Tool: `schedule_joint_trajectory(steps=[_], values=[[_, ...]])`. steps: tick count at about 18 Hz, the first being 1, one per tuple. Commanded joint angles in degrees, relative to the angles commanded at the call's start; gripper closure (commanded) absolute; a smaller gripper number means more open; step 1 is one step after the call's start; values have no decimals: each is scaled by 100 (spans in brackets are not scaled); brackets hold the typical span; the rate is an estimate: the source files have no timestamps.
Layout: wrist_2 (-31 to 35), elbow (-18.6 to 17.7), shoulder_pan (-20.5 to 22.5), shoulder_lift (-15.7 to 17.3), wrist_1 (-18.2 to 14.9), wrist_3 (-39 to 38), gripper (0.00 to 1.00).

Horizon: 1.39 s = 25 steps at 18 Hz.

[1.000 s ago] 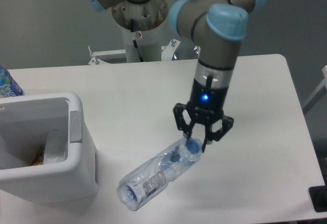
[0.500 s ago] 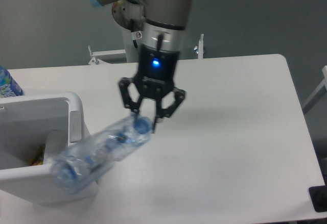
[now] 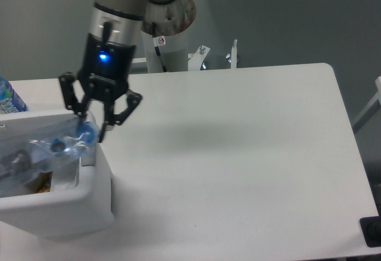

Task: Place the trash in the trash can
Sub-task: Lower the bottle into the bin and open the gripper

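My gripper (image 3: 90,128) is shut on the capped neck of the clear crushed plastic bottle (image 3: 41,153), one piece of the trash. The bottle hangs tilted, its body reaching left over the opening of the white trash can (image 3: 71,201) at the table's left front. The gripper sits just above the can's right rim, by the raised tab. A pale crumpled wrapper (image 3: 64,176) lies inside the can, partly hidden by the bottle.
A blue-labelled bottle (image 3: 8,97) stands at the far left edge behind the can. The arm's base column (image 3: 164,29) rises at the back of the white table (image 3: 238,172). A dark object (image 3: 372,231) sits at the lower right corner.
The gripper has carried the bottle from the table's middle leftward and up, so it now hangs over the trash can's opening.
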Motion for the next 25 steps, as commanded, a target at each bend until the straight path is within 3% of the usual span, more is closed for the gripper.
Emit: schedule_joint_trajectory(steps=[9,16,18,20,21,22,25], values=[[-17,-36,-247,-114,0,-105,84],[-17,-1,-265,-325,0,-35,76],[-17,8,-265,-334,0,9,61],[-17,43,-256,-325,9,175,39],[0,78,-256,-316,9,289,21],[35,131,-256,-308,0,360,10],[27,201,-247,-237,9,361,0]])
